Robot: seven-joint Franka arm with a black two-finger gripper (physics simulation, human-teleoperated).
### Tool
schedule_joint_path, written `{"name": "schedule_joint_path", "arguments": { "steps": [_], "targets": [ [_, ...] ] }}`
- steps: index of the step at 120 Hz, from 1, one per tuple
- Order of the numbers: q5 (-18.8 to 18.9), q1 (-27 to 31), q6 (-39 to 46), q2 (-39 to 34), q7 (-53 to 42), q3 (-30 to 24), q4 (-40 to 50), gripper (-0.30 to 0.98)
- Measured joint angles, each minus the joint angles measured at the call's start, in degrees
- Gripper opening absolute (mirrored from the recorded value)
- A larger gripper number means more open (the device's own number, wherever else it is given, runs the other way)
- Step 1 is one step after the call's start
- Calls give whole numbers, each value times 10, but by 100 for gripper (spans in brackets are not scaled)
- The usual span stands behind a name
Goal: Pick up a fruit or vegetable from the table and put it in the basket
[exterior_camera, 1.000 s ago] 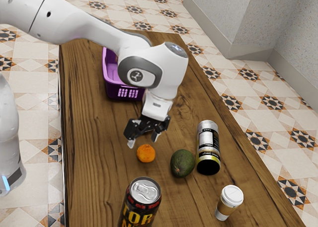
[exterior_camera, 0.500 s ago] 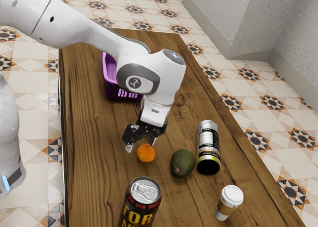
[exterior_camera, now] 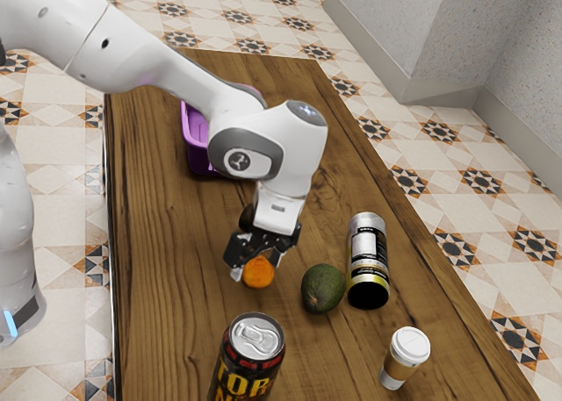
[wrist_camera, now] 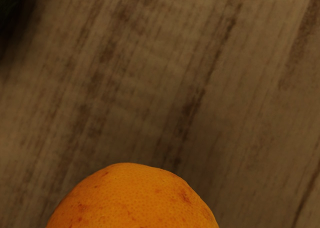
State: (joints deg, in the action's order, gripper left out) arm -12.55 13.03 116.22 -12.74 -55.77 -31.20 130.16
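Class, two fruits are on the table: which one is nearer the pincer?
The orange: it sits right at the pincer, while the dark green avocado lies apart, toward the exterior view's right.

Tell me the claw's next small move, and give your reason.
I'd probably close the claw gently on the orange. Its fingers look open and stand on either side of the fruit in the exterior view, and the wrist view has the orange looming right at its lower edge, so it seems low enough for a grasp.
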Motion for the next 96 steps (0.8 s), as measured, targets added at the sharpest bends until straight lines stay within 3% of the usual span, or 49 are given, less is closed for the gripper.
{"name": "schedule_joint_path", "arguments": {
  "steps": [15, 49, 72, 82, 96],
  "targets": [
    [2, 0, 14, 1, 2, 0, 7, 67],
    [20, -1, 46, 12, 7, 0, 8, 34],
    [46, 2, 58, 15, 9, 4, 1, 34],
    [61, 36, 57, 17, 4, 11, -33, 32],
    [83, 146, 27, 22, -11, 14, -127, 33]
  ]
}}
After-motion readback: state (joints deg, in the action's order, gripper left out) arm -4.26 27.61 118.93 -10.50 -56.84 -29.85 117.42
